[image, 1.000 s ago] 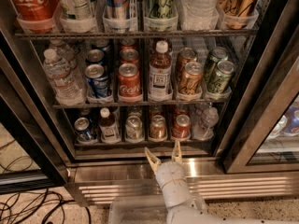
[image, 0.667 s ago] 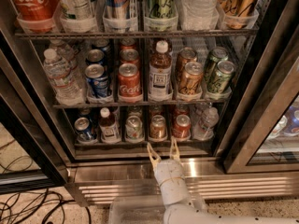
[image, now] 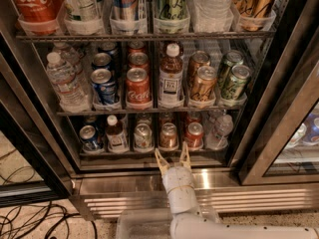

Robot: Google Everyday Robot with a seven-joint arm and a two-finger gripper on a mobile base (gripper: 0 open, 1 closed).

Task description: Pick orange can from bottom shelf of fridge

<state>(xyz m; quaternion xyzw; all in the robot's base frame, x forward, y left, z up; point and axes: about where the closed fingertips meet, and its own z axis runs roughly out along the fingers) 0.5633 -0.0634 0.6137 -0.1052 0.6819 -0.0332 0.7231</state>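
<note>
The orange can (image: 168,136), coppery brown with a silver top, stands in the middle of the bottom shelf (image: 124,154) of the fridge (image: 249,148). A silver-white can (image: 143,136) is on its left and a brighter red can (image: 194,135) on its right. My gripper (image: 171,152) is open and empty. It is just in front of the shelf's front edge, directly below the orange can, with its fingertips (image: 158,156) pointing level towards the can. It is not touching the can.
The bottom shelf also holds a blue can (image: 88,137), a small brown bottle (image: 116,134) and a clear water bottle (image: 219,130). The taller rack above holds Coca-Cola cans (image: 138,86) and a tea bottle (image: 171,76). The ribbed steel base (image: 249,197) lies below, cables (image: 30,223) at lower left.
The gripper has moved in closer to the bottom shelf's front edge, under the orange can. Its fingers stay open. The cans have not moved.
</note>
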